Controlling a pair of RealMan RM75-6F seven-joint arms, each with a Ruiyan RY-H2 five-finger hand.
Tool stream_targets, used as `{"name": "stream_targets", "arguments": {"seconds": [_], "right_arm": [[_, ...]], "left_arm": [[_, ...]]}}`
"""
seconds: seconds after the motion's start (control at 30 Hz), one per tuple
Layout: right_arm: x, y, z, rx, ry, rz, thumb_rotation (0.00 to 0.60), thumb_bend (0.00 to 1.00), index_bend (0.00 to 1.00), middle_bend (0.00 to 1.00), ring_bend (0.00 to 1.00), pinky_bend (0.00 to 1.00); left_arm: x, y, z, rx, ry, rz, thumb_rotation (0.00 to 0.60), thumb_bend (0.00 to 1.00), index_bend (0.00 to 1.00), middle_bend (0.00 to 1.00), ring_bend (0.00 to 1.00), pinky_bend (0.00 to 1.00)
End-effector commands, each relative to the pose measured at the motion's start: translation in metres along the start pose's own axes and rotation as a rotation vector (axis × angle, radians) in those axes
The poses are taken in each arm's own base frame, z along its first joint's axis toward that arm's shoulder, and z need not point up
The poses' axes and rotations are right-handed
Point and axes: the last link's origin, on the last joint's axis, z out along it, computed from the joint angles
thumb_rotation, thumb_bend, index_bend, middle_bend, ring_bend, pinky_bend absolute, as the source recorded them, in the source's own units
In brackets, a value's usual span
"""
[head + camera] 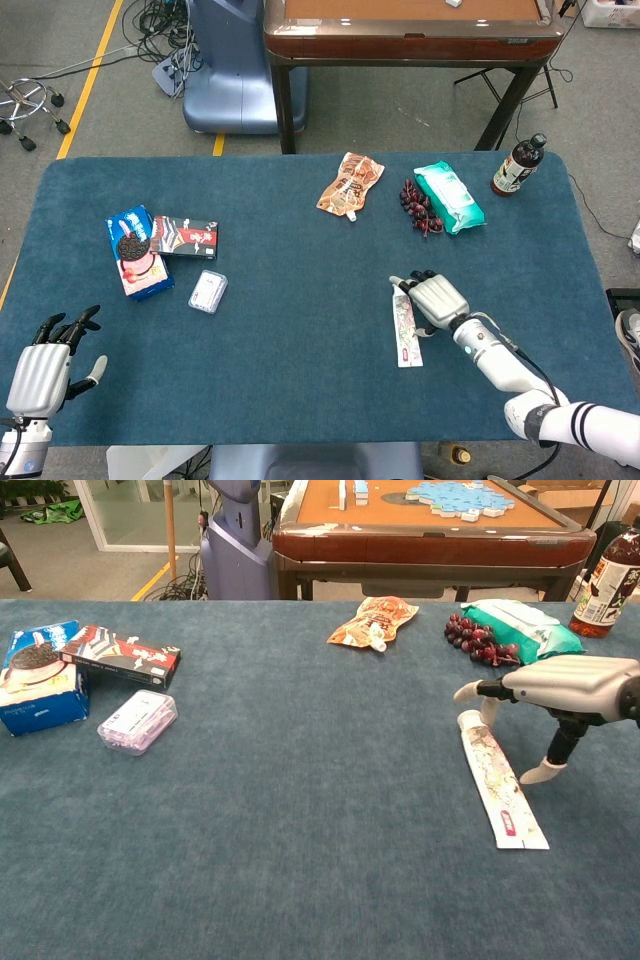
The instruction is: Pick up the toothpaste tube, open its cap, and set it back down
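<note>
The toothpaste tube (405, 325) lies flat on the blue table, right of centre, with its white cap (467, 719) at the far end. My right hand (435, 298) arches over the cap end with fingers spread. Its fingertips (470, 691) reach just past the cap, and its thumb (543, 771) rests on the cloth to the right of the tube (497, 780). The hand (560, 690) holds nothing. My left hand (45, 370) hovers at the near left corner, fingers apart and empty, and shows only in the head view.
At the far side lie a snack pouch (351, 183), grapes (418, 207), a green wipes pack (449, 197) and a dark bottle (518, 166). On the left sit a cookie box (135, 250), a dark box (185, 237) and a clear pack (208, 291).
</note>
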Motion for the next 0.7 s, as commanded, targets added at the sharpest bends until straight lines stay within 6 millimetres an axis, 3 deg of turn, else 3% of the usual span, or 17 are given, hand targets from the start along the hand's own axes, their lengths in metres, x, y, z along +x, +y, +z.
{"name": "stream_targets", "arguments": {"seconds": [0.03,0.27,0.43,0.7], "right_arm": [[0.006,-0.013,0.013,0.039,0.018,0.004,0.6,0.11,0.0,0.23,0.14,0.19],[0.013,-0.042,0.029,0.128,0.021,-0.001,0.6,0.11,0.0,0.23,0.14,0.19],[0.008,-0.057,0.023,0.185,-0.007,-0.023,0.6,0.11,0.0,0.23,0.14,0.19],[0.004,-0.05,0.001,0.191,0.008,-0.041,0.6,0.11,0.0,0.23,0.14,0.19]], "left_arm": [[0.001,-0.001,-0.001,0.002,0.001,0.003,0.6,0.31,0.13,0.34,0.34,0.11],[0.003,-0.003,-0.002,0.012,0.006,0.006,0.6,0.31,0.13,0.34,0.34,0.11],[0.003,-0.005,-0.004,0.019,0.005,0.006,0.6,0.31,0.13,0.34,0.34,0.11],[0.002,-0.004,-0.002,0.011,0.002,0.003,0.6,0.31,0.13,0.34,0.34,0.11]]}}
